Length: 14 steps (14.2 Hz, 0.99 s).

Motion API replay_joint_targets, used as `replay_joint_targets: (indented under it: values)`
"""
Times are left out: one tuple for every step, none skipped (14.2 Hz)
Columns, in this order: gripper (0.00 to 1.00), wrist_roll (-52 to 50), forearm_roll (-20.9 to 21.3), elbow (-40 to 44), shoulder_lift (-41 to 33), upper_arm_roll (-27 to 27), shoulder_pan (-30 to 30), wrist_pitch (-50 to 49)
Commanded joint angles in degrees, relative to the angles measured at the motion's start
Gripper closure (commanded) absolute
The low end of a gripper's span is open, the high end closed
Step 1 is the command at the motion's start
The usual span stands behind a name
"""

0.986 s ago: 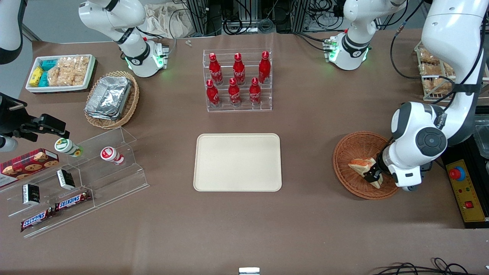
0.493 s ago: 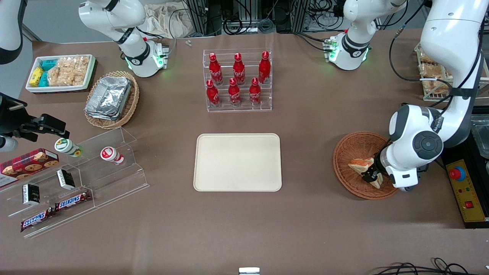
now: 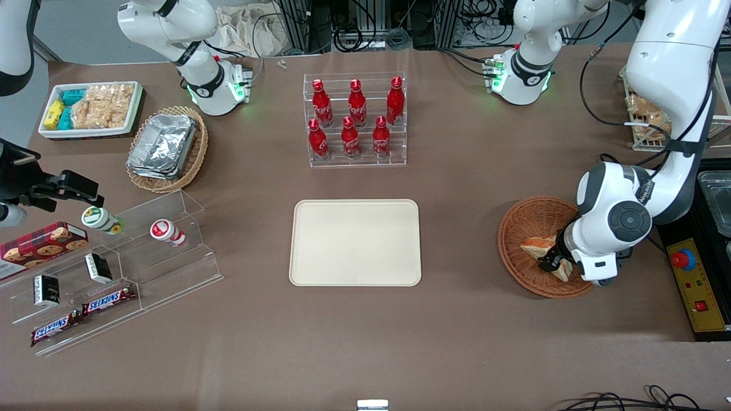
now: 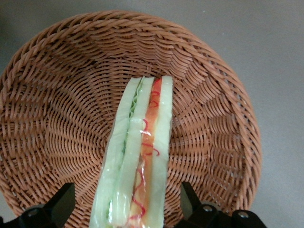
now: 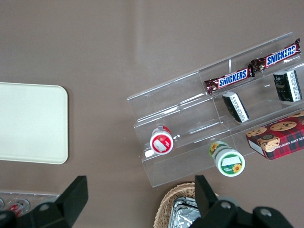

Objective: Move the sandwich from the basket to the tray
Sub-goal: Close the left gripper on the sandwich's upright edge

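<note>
The sandwich (image 3: 538, 246), a wrapped white-bread wedge with orange and green filling (image 4: 142, 152), lies in the round reddish-brown wicker basket (image 3: 528, 217) at the working arm's end of the table. My left gripper (image 3: 555, 261) is down inside the basket (image 4: 57, 95), open, with one black finger (image 4: 63, 203) on each side of the sandwich's wide end and a gap between each finger and the bread. The gripper (image 4: 127, 209) is not clamping the wedge. The cream rectangular tray (image 3: 354, 242) lies flat at the table's middle with nothing on it.
A clear rack of red bottles (image 3: 355, 120) stands farther from the front camera than the tray. A control box with a red button (image 3: 683, 260) sits beside the basket. Toward the parked arm's end are an acrylic snack shelf (image 3: 125, 262), a foil-tray basket (image 3: 165, 147) and a white snack bin (image 3: 91, 108).
The left arm's wrist has shifted slightly toward the tray and settled lower over the basket. The sandwich has stayed in place.
</note>
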Motion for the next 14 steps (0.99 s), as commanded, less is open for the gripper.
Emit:
replay_joint_targets:
  values:
    - [0.00, -2.3, 1.9, -1.2, 0.1, -0.1, 0.1, 2.6]
    - [0.07, -2.3, 1.9, -1.2, 0.2, -0.1, 0.1, 2.6]
    - [0.21, -2.3, 1.9, -1.2, 0.2, -0.1, 0.1, 2.6]
    - [0.36, -2.3, 1.9, -1.2, 0.2, -0.1, 0.1, 2.6]
    - [0.54, -2.4, 1.9, -1.2, 0.2, -0.1, 0.1, 2.6]
    - [0.71, -2.4, 1.9, -1.2, 0.2, -0.1, 0.0, 2.6]
    - [0.83, -2.4, 1.9, -1.1, 0.1, -0.1, 0.0, 2.6]
    - [0.91, -2.4, 1.9, -1.1, 0.0, 0.0, 0.1, 2.5]
    - [0.94, -2.4, 1.9, -0.8, -0.3, 0.0, 0.2, 2.4]
    - [0.94, -2.9, 1.9, -0.4, -0.8, -0.1, 0.2, 2.1]
    - [0.94, -3.1, 1.8, 0.1, -1.1, -0.1, 0.2, 1.9]
    - [0.94, -3.1, 1.8, 0.5, -1.6, -0.1, 0.2, 1.5]
    - [0.94, -3.1, 1.7, 1.5, -1.8, -0.1, 0.2, -0.1]
    - [0.94, -2.9, 1.7, 2.4, -2.2, -0.2, 0.2, -2.6]
